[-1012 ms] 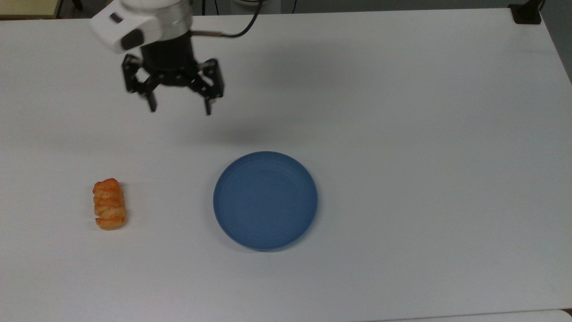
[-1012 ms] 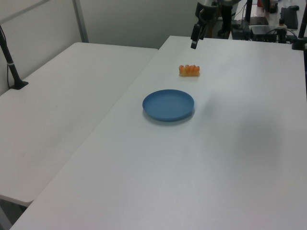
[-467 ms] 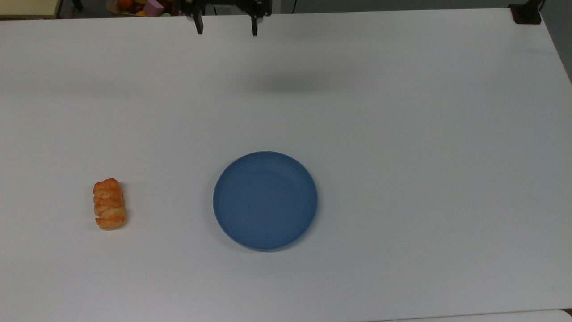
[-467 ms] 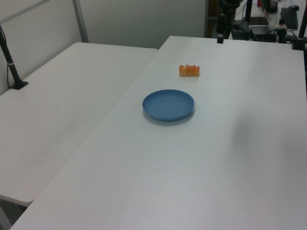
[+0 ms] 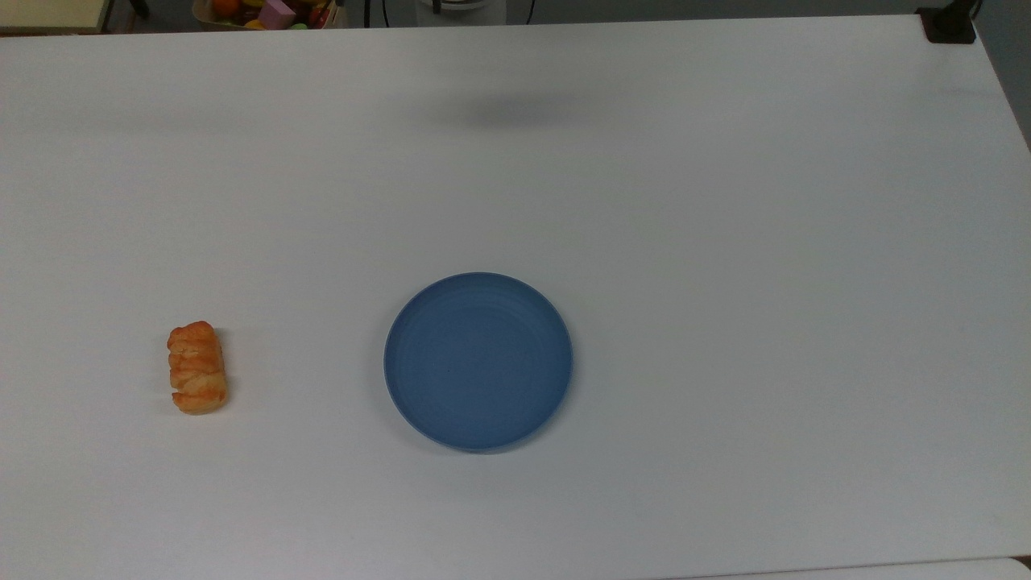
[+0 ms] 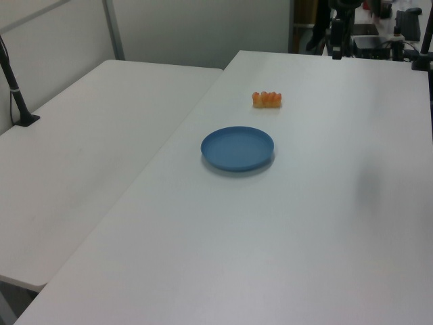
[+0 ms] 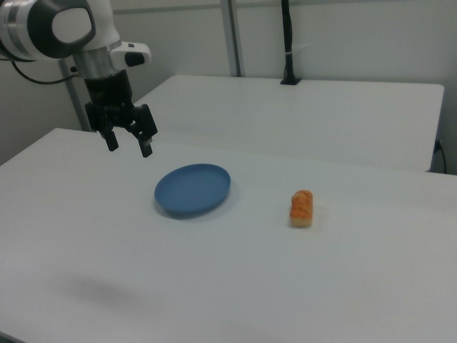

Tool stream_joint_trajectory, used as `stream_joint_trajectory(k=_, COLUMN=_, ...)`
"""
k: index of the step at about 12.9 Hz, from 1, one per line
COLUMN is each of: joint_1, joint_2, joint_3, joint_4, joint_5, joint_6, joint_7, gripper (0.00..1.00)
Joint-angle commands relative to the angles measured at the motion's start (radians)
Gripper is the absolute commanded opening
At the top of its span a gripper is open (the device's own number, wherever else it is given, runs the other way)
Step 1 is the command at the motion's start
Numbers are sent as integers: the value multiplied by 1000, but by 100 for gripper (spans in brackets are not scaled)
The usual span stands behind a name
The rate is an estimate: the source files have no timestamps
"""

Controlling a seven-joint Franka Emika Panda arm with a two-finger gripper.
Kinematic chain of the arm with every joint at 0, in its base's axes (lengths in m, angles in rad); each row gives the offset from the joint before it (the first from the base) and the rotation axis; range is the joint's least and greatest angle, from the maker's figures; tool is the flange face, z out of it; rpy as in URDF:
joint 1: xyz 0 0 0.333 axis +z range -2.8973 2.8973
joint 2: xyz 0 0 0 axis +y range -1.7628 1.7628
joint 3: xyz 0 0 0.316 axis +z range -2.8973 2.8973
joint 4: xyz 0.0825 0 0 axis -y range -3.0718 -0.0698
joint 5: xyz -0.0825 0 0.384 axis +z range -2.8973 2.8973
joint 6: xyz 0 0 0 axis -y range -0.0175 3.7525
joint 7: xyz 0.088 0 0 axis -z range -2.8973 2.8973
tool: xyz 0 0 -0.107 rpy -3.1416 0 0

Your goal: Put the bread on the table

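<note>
Jaws spread and gripping nothing, the gripper [image 7: 128, 143] is hanging above the table [image 7: 235, 286] near its far edge, while the bread [image 7: 301, 208] is lying past the plate [image 7: 193, 189] toward the right view's right, apart from it.

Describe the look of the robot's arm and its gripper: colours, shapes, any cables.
In the right view, the arm is made of rounded white segments with a grey joint cap and a black cable trailing from it. Below a white wrist block sits a black cylindrical section. The gripper is black, with a skeletal linkage frame and two narrow fingers.
</note>
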Motion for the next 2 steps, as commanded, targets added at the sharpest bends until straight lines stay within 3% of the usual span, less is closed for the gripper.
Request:
stream_joint_trajectory(k=1, joint_1=-3, joint_2=-19, joint_3=-8, joint_4=-16, joint_5=-4, joint_6=-1, joint_7=20, gripper=100)
stream_joint_trajectory(k=2, joint_1=-3, joint_2=-8, joint_3=-8, joint_4=-8, joint_5=-4, joint_6=-2, joint_7=20, gripper=100)
